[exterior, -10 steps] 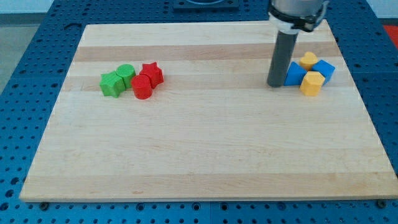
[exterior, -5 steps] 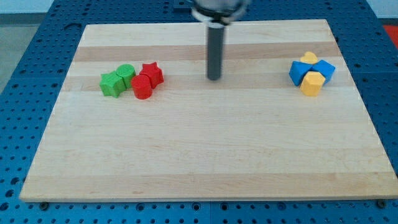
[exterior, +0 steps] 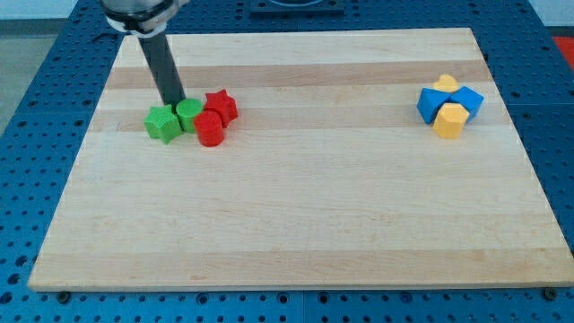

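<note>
Blue perforated metal frames the pale wooden worktop (exterior: 296,215), a flat board with faint lengthwise bands of lighter and darker grain. From my remote seat I see my tip (exterior: 177,105) at the view's upper left, set just behind the green cylinder (exterior: 188,114) and touching or all but touching its far edge — I cannot tell which. Just to the view's left of that cylinder sits the green star-like block (exterior: 162,123), the two pressed close. On the other side lie the red cylinder (exterior: 209,128) and, a little higher in the view, the red star (exterior: 221,106), all four packed into one tight cluster. Well apart, at the view's right, a second knot holds two blue blocks — the blue cube (exterior: 430,107) and a blue block (exterior: 467,98) — with a yellow block (exterior: 444,85) above and the yellow hexagonal block (exterior: 450,118) below. There are no fingers on this rod, so nothing is clenched or released; it can only shove. I judge the blocks small, rigid and light, likely to slide readily on smooth wood and to twist aside if pushed off-centre. No containers show anywhere.
</note>
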Tool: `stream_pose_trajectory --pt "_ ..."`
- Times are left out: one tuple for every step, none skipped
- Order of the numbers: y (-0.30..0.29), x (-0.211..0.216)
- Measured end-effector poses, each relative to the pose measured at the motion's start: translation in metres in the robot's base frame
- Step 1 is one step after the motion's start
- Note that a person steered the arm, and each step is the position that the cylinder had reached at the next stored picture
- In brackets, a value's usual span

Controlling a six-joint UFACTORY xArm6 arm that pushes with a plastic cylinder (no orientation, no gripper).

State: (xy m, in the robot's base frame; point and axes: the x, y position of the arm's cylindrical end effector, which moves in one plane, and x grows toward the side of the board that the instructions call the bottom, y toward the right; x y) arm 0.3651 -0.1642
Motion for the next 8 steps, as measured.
stream_pose_trajectory --pt "0.047 0.001" --pt "0.104 0.001" --pt "0.163 0.001" --pt "0.206 0.001" --pt "0.184 -0.003" --pt "0.14 -0.009" --pt "0.108 -0.002" --pt "0.107 0.031"
